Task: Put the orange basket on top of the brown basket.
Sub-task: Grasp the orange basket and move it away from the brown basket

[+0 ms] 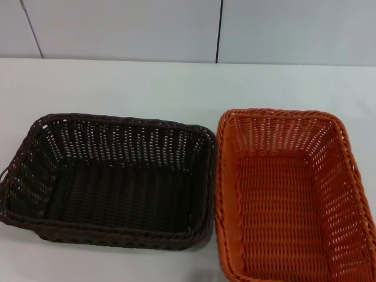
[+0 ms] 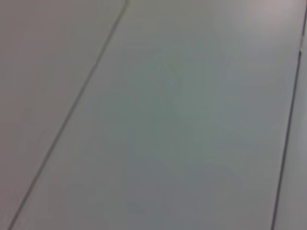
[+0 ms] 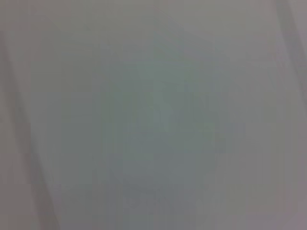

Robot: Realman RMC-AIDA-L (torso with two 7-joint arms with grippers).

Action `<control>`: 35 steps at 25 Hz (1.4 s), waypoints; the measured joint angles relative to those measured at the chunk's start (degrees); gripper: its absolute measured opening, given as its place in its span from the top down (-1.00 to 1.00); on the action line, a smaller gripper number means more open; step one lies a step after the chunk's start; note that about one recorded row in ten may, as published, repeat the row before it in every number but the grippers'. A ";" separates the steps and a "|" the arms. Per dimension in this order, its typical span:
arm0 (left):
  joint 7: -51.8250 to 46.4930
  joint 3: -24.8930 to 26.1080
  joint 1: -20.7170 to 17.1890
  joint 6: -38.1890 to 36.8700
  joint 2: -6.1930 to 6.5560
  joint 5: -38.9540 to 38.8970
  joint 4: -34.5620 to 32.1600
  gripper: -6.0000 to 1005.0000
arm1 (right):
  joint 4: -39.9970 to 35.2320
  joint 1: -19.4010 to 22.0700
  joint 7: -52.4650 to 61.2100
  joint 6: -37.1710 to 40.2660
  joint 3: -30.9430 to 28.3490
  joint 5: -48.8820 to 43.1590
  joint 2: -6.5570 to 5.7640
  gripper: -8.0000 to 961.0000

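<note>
Two woven baskets sit side by side on a white bench (image 1: 147, 88), seen from the robot's head camera. The brown basket (image 1: 111, 188) lies at about 8 o'clock in the view, its long side running across; the orange basket (image 1: 294, 200) lies at about 4 o'clock, turned the other way, its near end cut off by the lower edge of the view. Their braided rims meet or nearly meet along the orange basket's left edge (whether they actually touch cannot be told). Both stand upright and hold nothing. Open bench stretches behind them toward 12 o'clock, up to a pale panelled wall (image 1: 117, 29) with dark seams. Neither end effector appears in any view, so their state cannot be told; both wrist cameras show only a plain grey surface, the left one crossed by thin dark lines.
</note>
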State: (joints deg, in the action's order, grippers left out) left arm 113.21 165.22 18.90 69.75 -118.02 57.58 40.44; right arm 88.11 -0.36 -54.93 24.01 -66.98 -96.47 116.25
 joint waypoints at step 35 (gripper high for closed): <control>0.42 0.19 -1.56 -0.90 0.16 -7.96 -5.10 -0.62 | 7.33 -21.19 5.40 -122.93 -38.64 -5.28 1.55 -0.25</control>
State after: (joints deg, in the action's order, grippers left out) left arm 113.64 165.41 17.34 68.85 -117.86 49.62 35.34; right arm 95.44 -21.55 -49.53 -98.92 -105.62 -101.75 117.79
